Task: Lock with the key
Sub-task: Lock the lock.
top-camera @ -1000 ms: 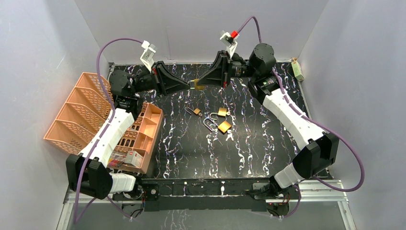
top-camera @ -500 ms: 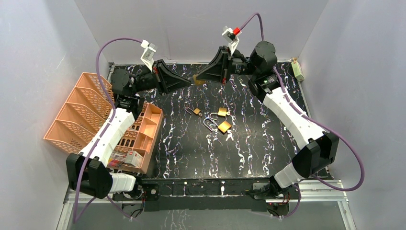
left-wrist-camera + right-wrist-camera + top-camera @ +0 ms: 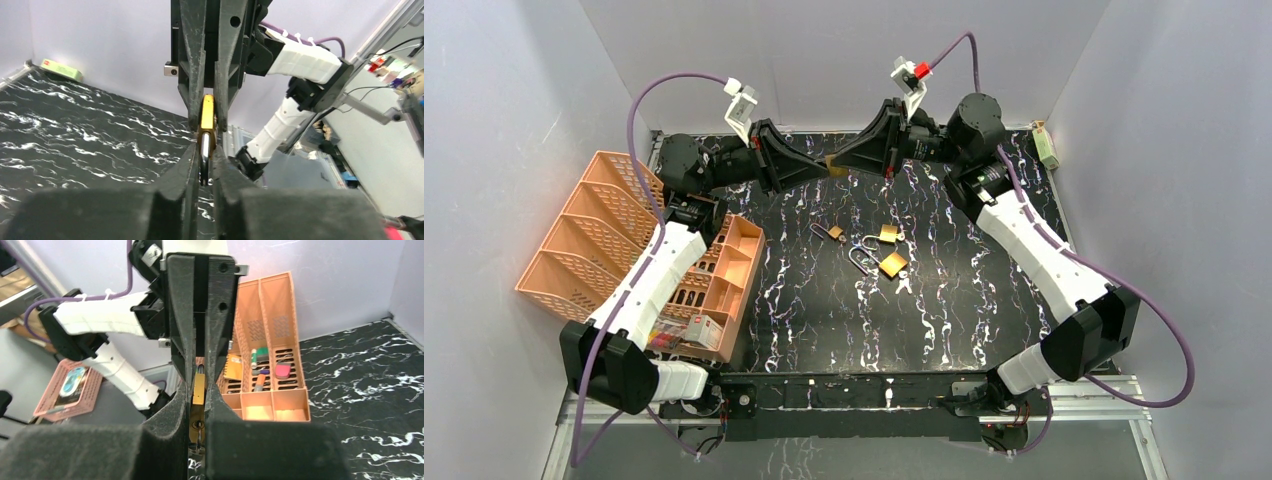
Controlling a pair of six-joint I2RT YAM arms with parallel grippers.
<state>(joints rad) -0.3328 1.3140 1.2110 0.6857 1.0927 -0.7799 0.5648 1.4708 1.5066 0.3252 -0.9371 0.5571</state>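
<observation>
Shows left gripper (image 3: 821,169) tip to tip with right gripper (image 3: 198,399), which is clamped on the brass padlock (image 3: 207,111), held aloft over the far side of the table (image 3: 984,300). Leaves unclear whether the left, barely parted around the silver end (image 3: 204,156), grips it. Suggests locking about to begin.

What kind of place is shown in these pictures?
Probably a robotics lab test cell: grey panels wall in a black marbled tabletop, two robot arms stand bolted at its near edge, brass padlocks lie on it.
</observation>
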